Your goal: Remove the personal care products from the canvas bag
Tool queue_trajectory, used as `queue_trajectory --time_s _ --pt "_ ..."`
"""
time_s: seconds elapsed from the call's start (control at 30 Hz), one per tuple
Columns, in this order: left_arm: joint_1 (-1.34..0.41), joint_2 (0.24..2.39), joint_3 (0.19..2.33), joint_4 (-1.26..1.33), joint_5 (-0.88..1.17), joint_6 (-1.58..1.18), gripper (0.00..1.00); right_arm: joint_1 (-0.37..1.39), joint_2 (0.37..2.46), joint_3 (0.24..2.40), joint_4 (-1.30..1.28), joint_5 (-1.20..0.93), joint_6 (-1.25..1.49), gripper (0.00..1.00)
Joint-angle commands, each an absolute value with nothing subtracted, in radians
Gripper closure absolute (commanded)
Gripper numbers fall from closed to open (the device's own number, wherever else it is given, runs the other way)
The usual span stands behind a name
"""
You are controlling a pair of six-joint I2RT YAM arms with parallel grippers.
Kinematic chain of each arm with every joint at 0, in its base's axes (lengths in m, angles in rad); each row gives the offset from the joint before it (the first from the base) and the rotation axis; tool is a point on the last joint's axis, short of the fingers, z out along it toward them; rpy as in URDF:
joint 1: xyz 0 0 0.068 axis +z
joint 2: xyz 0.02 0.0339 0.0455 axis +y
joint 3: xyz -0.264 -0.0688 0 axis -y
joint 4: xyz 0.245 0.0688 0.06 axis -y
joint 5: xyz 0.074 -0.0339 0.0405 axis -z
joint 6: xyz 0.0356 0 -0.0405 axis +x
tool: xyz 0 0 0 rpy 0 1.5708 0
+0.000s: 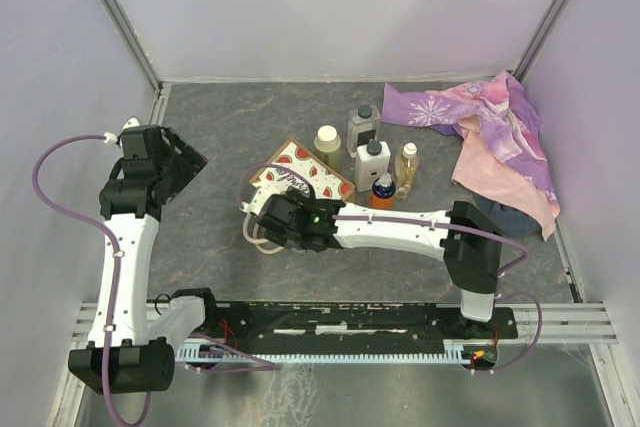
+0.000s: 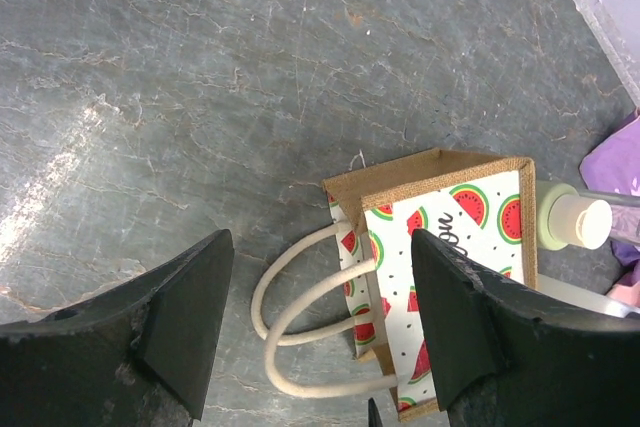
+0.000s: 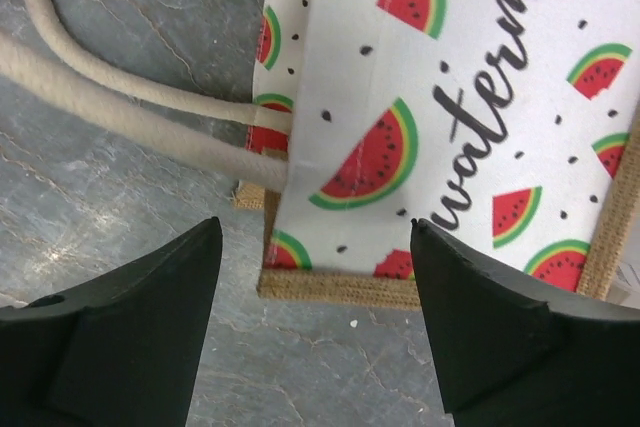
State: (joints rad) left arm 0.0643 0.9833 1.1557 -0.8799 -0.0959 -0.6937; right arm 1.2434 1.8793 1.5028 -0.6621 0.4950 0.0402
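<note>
The right jaws stand wide apart with nothing between them. They hover low over the near edge of the canvas bag (image 3: pixel 450 97), just right of where its cream handles (image 3: pixel 130 117) meet the watermelon-printed panel. The left jaws are likewise spread and empty, looking down on bare tabletop (image 2: pixel 200 67) with the bag off to their right.

The bag lies on its side mid-tabletop, handles trailing near-left. Just to its far right five bottles stand upright in a cluster: a cream-capped round bottle (image 1: pixel 327 145), a clear dark-capped bottle (image 1: pixel 363 127), a white boxy bottle (image 1: pixel 373 162), a slim yellowish bottle (image 1: pixel 407 167) and an orange blue-topped bottle (image 1: pixel 383 190). The unpacking looks largely done. Whether anything is left inside I cannot tell, since the bag's mouth is not shown.

The right arm (image 1: pixel 400 227) reaches leftward across the near middle, wrist over the bag's near end. The left arm (image 1: pixel 130 237) stretches along the left side, wrist turned toward the bag but well apart from it.
</note>
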Motion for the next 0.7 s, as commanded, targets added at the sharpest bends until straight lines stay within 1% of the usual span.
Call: queue_trajectory --time_s 0.0,0.1,0.23,0.27,0.3,0.33,0.37,0.4,0.43,0.5,0.53,0.6,0.67 --pt "0.069 0.973 1.168 -0.831 -0.066 -0.697 0.22 1.246 1.790 1.467 -0.617 0.495 0.056 0.15" --pt "0.069 0.970 1.161 -0.831 -0.064 -0.693 0.22 1.247 1.790 1.456 -0.609 0.533 0.055 0.14" --pt "0.069 0.967 1.157 -0.828 -0.053 -0.696 0.22 1.247 1.845 1.463 -0.584 0.594 0.038 0.15" --pt "0.069 0.967 1.159 -0.828 -0.053 -0.695 0.22 1.246 1.859 1.463 -0.571 0.602 0.034 0.19" --pt "0.069 0.966 1.161 -0.830 -0.055 -0.694 0.22 1.246 1.874 1.465 -0.561 0.607 0.030 0.25" --pt "0.069 0.966 1.164 -0.830 -0.058 -0.691 0.22 1.247 1.887 1.468 -0.558 0.618 0.027 0.35" --pt "0.069 0.964 1.167 -0.832 -0.063 -0.688 0.22 1.247 1.900 1.473 -0.557 0.630 0.029 0.51" --pt "0.069 0.963 1.170 -0.835 -0.069 -0.687 0.22 1.247 1.906 1.480 -0.564 0.637 0.032 0.71" --pt "0.069 0.961 1.174 -0.836 -0.074 -0.686 0.22 1.246 1.907 1.488 -0.573 0.639 0.039 0.81" --pt "0.069 0.957 1.181 -0.844 -0.086 -0.681 0.22 1.246 1.886 1.491 -0.588 0.626 0.054 0.91" --pt "0.068 0.957 1.186 -0.846 -0.096 -0.678 0.22 1.247 1.867 1.497 -0.606 0.612 0.067 0.95" --pt "0.069 0.959 1.200 -0.854 -0.114 -0.672 0.22 1.246 1.796 1.520 -0.651 0.554 0.098 0.99" --pt "0.069 0.961 1.215 -0.857 -0.130 -0.667 0.22 1.246 1.708 1.545 -0.685 0.478 0.133 0.99"
